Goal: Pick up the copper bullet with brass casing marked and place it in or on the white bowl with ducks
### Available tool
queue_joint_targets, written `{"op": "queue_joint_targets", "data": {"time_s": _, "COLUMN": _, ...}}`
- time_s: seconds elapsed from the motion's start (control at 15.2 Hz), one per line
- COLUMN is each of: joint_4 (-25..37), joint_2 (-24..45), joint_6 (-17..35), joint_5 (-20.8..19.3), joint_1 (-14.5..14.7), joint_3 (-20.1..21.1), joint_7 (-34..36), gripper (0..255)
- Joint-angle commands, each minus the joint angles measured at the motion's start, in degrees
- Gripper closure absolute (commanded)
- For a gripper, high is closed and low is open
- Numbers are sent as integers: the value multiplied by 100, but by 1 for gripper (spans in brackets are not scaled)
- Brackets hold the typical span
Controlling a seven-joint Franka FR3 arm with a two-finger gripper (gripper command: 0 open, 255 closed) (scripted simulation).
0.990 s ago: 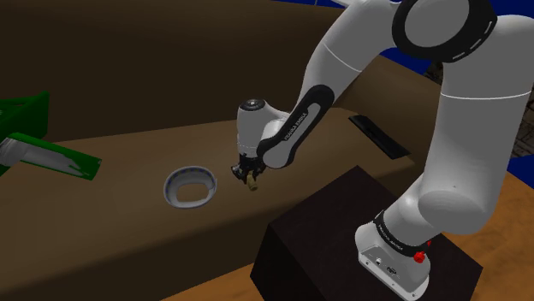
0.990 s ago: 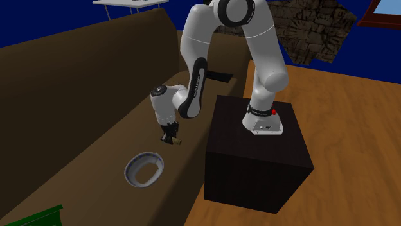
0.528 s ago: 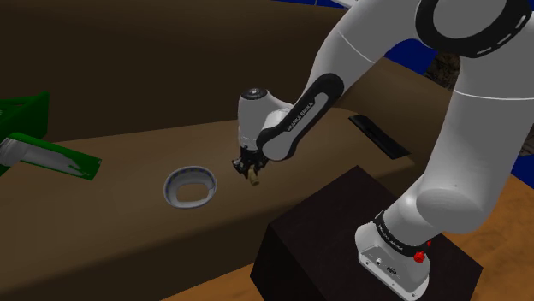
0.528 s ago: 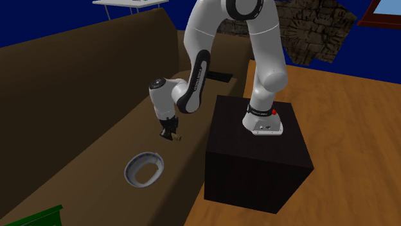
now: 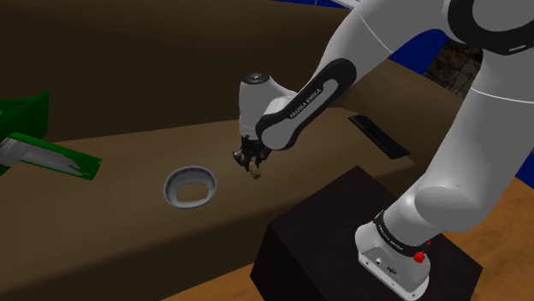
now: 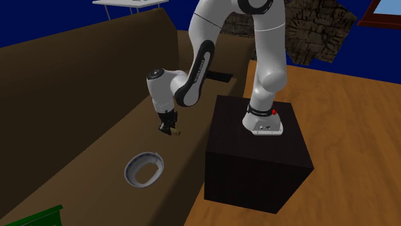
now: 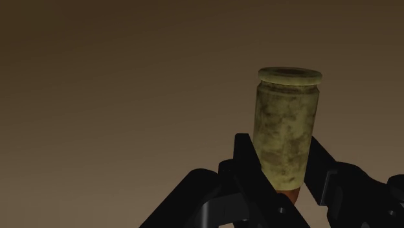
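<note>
We see the all-black two-finger claw (image 5: 250, 162) (image 6: 169, 128) (image 7: 285, 160) clamped on a mottled yellow-green cylindrical bullet (image 5: 255, 174) (image 6: 175, 133) (image 7: 288, 123). The bullet's copper-red tip is pinched between the fingers, and its rimmed flat base points away from the hand. Claw and bullet hang over the brown worktop (image 5: 111, 239), near the edge beside the black box stand (image 5: 342, 222). The pale grey round bowl (image 5: 171, 184) (image 6: 132, 172) sits on the worktop apart from them, toward the shoulder view's left.
</note>
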Motion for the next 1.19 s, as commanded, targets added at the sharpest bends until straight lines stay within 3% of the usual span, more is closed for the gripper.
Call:
{"op": "queue_joint_targets", "data": {"time_s": 0.0, "joint_4": -24, "joint_2": -173, "joint_6": -134, "joint_5": 139, "joint_1": -54, "joint_3": 72, "joint_7": -109, "gripper": 255}}
{"op": "queue_joint_targets", "data": {"time_s": 0.73, "joint_4": 7, "joint_2": -986, "joint_6": -885, "joint_5": 792, "joint_1": -196, "joint_3": 309, "joint_7": -597, "gripper": 255}}
{"op": "queue_joint_targets", "data": {"time_s": 1.12, "joint_4": 1165, "joint_2": -121, "joint_6": -1326, "joint_5": 389, "joint_1": 329, "joint_3": 454, "joint_7": 282, "gripper": 255}}
